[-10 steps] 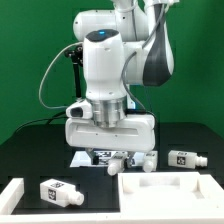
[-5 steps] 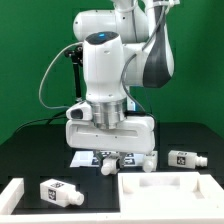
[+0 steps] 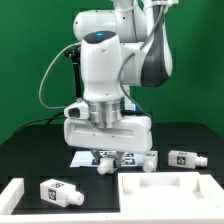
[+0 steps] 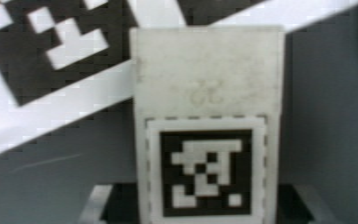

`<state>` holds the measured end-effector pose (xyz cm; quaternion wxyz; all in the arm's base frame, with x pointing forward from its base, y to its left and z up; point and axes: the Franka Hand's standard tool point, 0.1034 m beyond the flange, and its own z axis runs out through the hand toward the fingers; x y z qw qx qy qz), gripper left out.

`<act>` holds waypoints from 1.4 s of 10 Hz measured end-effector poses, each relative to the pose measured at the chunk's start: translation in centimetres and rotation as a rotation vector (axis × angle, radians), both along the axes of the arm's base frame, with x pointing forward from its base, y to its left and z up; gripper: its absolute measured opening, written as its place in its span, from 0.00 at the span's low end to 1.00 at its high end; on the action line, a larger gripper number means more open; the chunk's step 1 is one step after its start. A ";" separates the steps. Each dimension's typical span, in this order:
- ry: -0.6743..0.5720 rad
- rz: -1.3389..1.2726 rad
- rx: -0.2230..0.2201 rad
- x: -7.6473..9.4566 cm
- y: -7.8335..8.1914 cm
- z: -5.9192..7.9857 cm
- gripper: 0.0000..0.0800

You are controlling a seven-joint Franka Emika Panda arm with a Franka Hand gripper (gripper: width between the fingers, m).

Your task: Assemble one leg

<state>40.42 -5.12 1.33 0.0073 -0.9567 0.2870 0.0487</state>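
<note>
My gripper (image 3: 116, 156) is low over the table, its fingers showing below the white hand in the exterior view. In the wrist view a white leg (image 4: 197, 100) with a black-and-white tag fills the frame. It lies between my grey fingers (image 4: 108, 200), which press on both its sides; the gripper (image 4: 190, 206) is shut on it. Ends of two white legs show under the hand, one (image 3: 104, 164) toward the exterior view's left and another (image 3: 150, 160) toward its right. The one toward the left is held. Two more legs lie apart: one (image 3: 56, 190) at the front left, one (image 3: 186, 157) at the right.
The large white rimmed tabletop (image 3: 172, 192) lies at the front right, close under the hand. The marker board (image 3: 84, 158) lies under the gripper and shows behind the leg in the wrist view (image 4: 60, 50). A white bar (image 3: 12, 192) sits at the front left edge.
The hand has edged toward the exterior view's left; the white piece under its left side has shifted with it. The other legs have not moved.
</note>
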 end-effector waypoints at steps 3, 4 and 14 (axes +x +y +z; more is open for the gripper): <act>-0.012 0.011 0.025 0.3 -1.2 0.4 0.36; -0.014 0.078 0.029 0.3 -1.2 0.4 0.36; 0.000 -0.779 0.028 0.0 -0.3 0.3 0.36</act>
